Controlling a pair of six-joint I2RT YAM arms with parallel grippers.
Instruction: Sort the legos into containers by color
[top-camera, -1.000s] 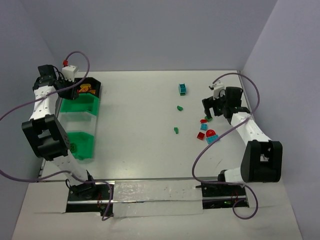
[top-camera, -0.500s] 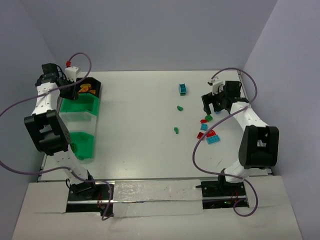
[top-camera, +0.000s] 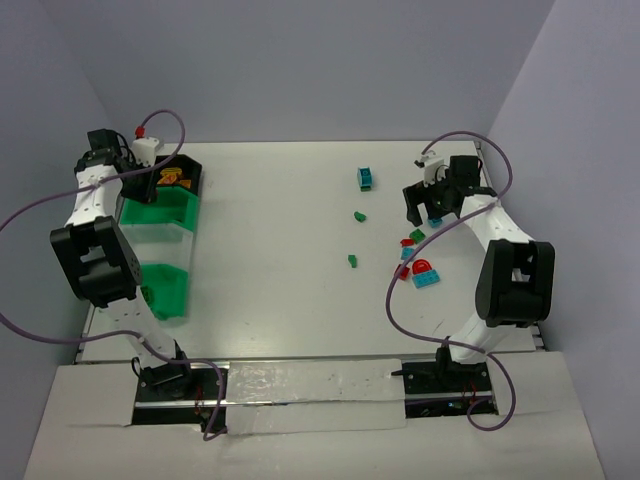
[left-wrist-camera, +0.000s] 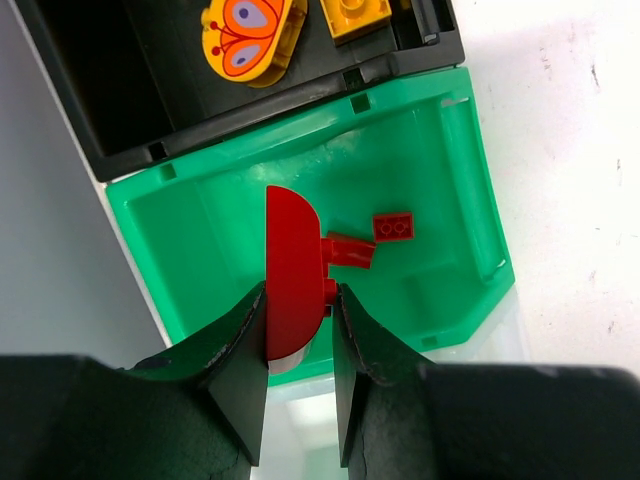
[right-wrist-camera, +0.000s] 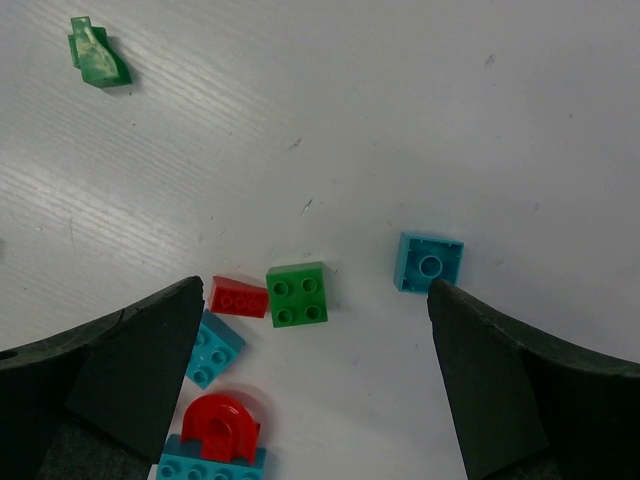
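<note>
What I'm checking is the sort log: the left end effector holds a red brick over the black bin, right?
Not quite. The left end effector holds the red brick over the green bin; the left wrist view shows it.

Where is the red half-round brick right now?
Left wrist view: the red half-round plastic brick is pinched in the left tool, over the bright green plastic bin beside the black plastic bin.

The left arm (top-camera: 90, 205) and right arm (top-camera: 492, 226) are white-linked, black-jointed, trailing looping purple cables (top-camera: 389, 305).
</note>
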